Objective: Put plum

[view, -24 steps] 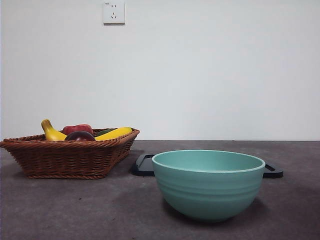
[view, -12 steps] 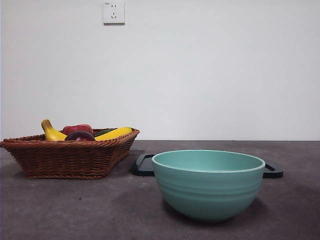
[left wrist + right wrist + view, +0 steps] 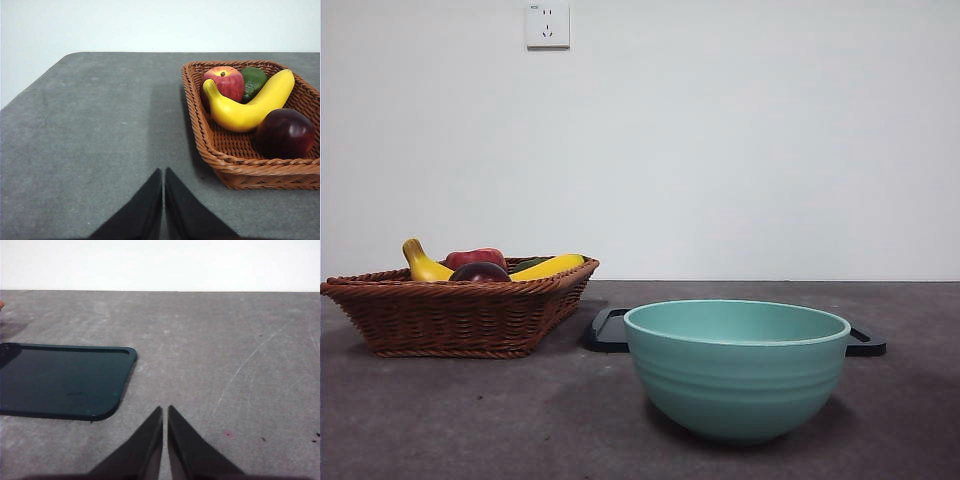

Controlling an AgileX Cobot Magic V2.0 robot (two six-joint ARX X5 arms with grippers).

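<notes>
In the front view a brown wicker basket [image 3: 460,310] sits on the dark grey table [image 3: 470,420] at the left, and the plum [image 3: 479,272] shows as a dark maroon dome just above the basket's near rim, with a red apple [image 3: 475,257] behind it and a yellow banana [image 3: 548,266] lying beside them; a teal bowl [image 3: 736,368] stands near and to the right, and a dark flat tray [image 3: 608,332] lies behind it with its ends showing on either side; neither arm appears here. In the left wrist view the left gripper [image 3: 163,172] hangs over bare table with its two black jaws pressed together and holding nothing, and the plum [image 3: 285,133] lies in the near corner of the basket [image 3: 235,162], off to one side of the jaws and well apart from them, touching the banana [image 3: 247,107], with the apple [image 3: 224,82] and a green fruit [image 3: 254,81] farther back. In the right wrist view the right gripper [image 3: 165,410] also has its jaws closed on nothing above the table [image 3: 225,340], just beside a corner of the dark tray [image 3: 62,380]; the plum is not seen in this view
</notes>
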